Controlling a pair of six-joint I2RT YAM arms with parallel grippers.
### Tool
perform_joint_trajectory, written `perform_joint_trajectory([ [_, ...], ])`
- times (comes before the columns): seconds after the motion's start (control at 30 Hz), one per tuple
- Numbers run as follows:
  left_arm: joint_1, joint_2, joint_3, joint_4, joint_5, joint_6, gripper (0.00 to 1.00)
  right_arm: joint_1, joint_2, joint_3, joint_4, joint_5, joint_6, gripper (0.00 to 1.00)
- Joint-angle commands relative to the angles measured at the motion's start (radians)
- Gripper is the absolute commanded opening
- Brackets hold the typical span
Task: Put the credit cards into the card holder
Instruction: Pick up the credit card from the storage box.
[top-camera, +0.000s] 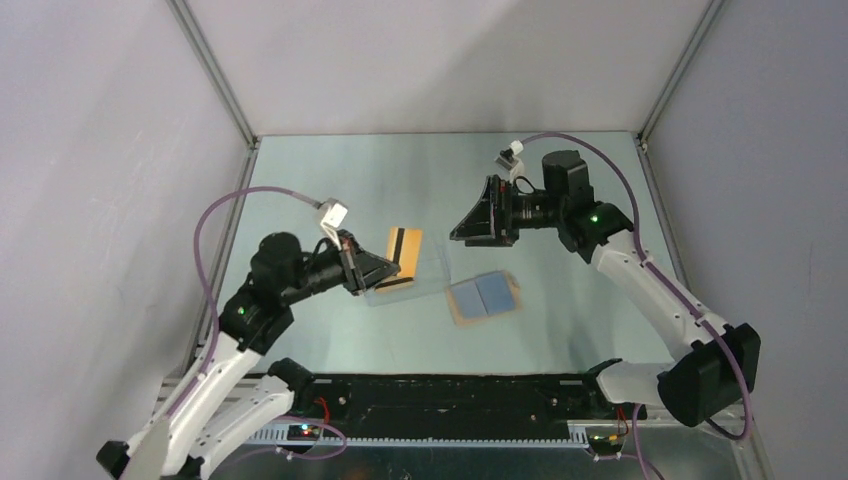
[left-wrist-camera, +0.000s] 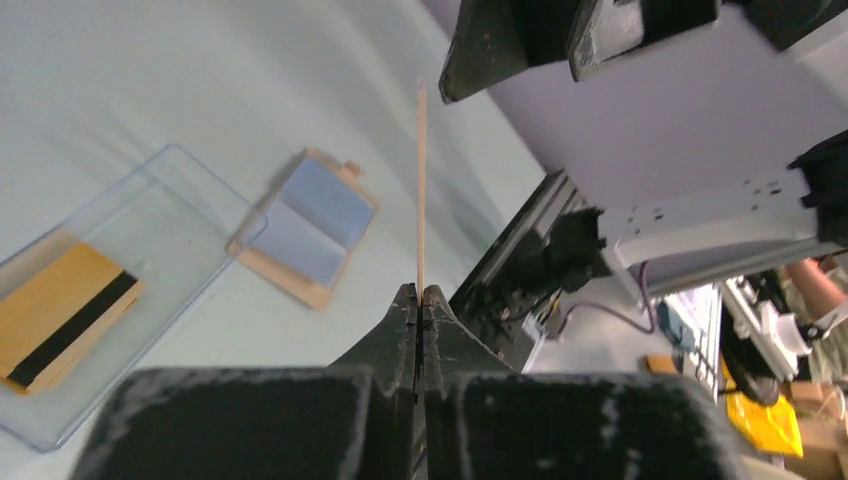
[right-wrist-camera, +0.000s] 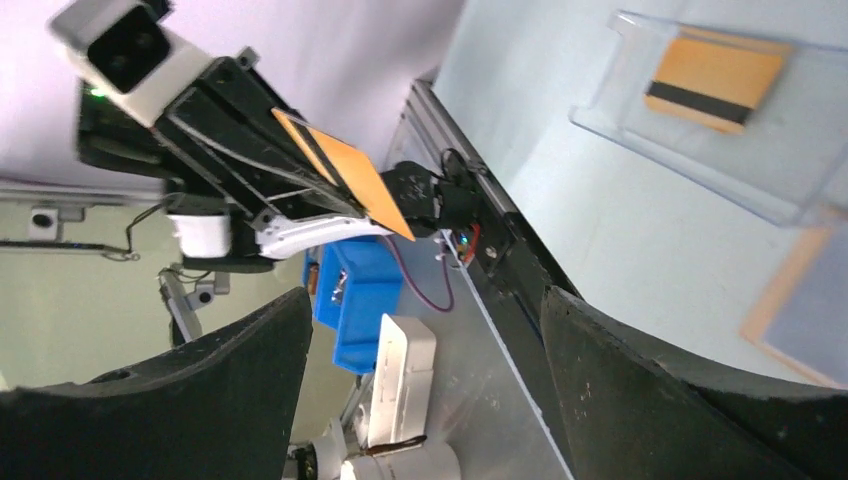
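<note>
Room stands free above the card holder; the clear box sits just left.

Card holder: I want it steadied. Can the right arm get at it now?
Probably yes: the card holder lies open with nothing over it, and the open right gripper hangs empty close by.

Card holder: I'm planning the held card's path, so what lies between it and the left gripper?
In the top view, part of the clear plastic box lies between the card holder and the left gripper holding a credit card.
</note>
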Motion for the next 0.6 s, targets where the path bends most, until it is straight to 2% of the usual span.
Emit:
perform_joint_trajectory([
  [0.0, -0.005, -0.112, -0.113, 0.322, -0.121, -0.151, 0.0, 0.04, -0.02, -0.046, 0.343, -0.063, 0.171, 0.86],
  [0.1, -0.005, -0.152, -0.171, 0.471, -0.122, -0.207, 0.0, 0.106, 0.01, -0.047, 0.483, -0.084, 0.227, 0.83],
  [0.3, -0.004, -0.154, -0.178, 0.5, -0.099, -0.231, 0.0, 0.191, 0.086, -0.047, 0.664, -0.078, 0.338, 0.7],
  [0.43, -0.004, -0.146, -0.172, 0.504, -0.083, -0.235, 0.0, 0.199, 0.124, -0.046, 0.757, -0.067, 0.406, 0.54],
  [0.5, -0.004, -0.144, -0.17, 0.506, -0.079, -0.237, 0.0, 0.199, 0.137, -0.046, 0.787, -0.066, 0.428, 0.41],
  [0.53, -0.004, -0.143, -0.169, 0.506, -0.077, -0.237, 0.0, 0.198, 0.143, -0.047, 0.793, -0.064, 0.437, 0.29],
  [0.57, -0.004, -0.141, -0.17, 0.507, -0.074, -0.239, 0.0, 0.198, 0.145, -0.047, 0.801, -0.066, 0.44, 0.23],
])
